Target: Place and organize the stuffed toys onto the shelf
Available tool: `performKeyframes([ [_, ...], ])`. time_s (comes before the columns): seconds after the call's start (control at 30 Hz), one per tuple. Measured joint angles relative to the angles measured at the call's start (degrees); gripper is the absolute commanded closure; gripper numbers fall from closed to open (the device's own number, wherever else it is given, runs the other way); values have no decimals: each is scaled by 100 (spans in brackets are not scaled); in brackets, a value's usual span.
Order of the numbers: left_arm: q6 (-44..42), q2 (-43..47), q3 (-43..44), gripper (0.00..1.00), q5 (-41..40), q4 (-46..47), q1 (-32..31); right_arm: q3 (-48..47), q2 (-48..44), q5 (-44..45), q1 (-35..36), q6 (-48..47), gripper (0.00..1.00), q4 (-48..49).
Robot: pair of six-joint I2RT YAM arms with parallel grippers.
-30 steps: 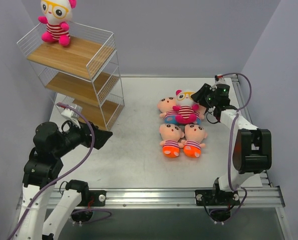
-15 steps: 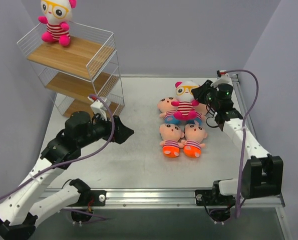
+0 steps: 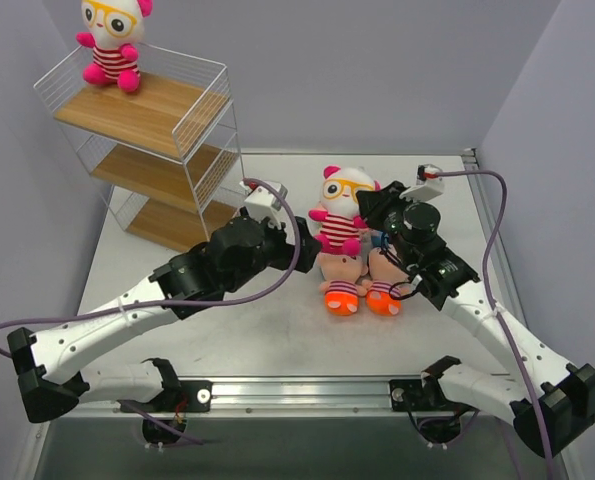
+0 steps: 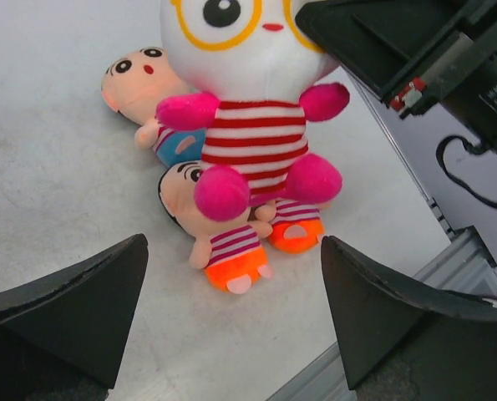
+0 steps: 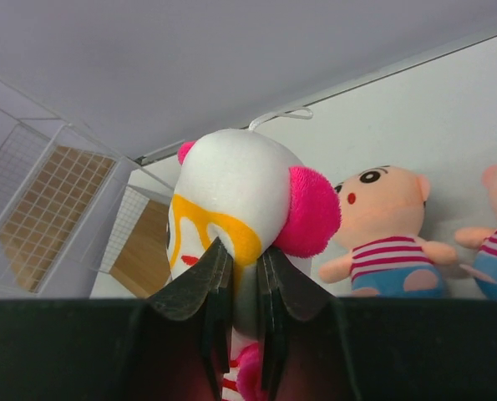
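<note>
Once right claw (image 5: 241, 259) clamped — white-headed toy (image 3: 341, 195) lifted leftward.

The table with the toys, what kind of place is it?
Probably a robot test bench, not a playroom: a left arm and right arm bolted to a metal rail, plain walls around the table, toys as props.

Your left arm (image 3: 127, 305) is held up high and stretched far toward the middle. The left gripper (image 3: 312, 245) at its end points to the right, with its jaws wide apart and gripping nothing. Your right arm (image 3: 487, 310) reaches forward and to the left, and the right gripper (image 3: 369, 207) is pinched tight on the head of the white-headed toy (image 3: 339, 190).
</note>
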State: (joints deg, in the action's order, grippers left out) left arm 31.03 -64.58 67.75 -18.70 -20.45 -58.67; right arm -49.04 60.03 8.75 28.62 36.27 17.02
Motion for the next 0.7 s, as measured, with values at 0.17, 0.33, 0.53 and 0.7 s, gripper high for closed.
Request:
performKeyframes([
  [0.17, -129, -791, 529, 15, -664, 142, -369, 46, -164, 590, 632, 273, 100, -85],
  [0.33, -232, -1303, 767, 23, -1025, 188, -505, 87, -168, 942, 1029, 369, 100, -155],
  [0.53, -306, -1646, 863, 34, -1220, 186, -531, 94, -184, 1200, 1322, 424, 100, -188],
  [0.7, -293, -1803, 922, 38, -1340, 173, -573, 94, -186, 1307, 1432, 422, 100, -186],
])
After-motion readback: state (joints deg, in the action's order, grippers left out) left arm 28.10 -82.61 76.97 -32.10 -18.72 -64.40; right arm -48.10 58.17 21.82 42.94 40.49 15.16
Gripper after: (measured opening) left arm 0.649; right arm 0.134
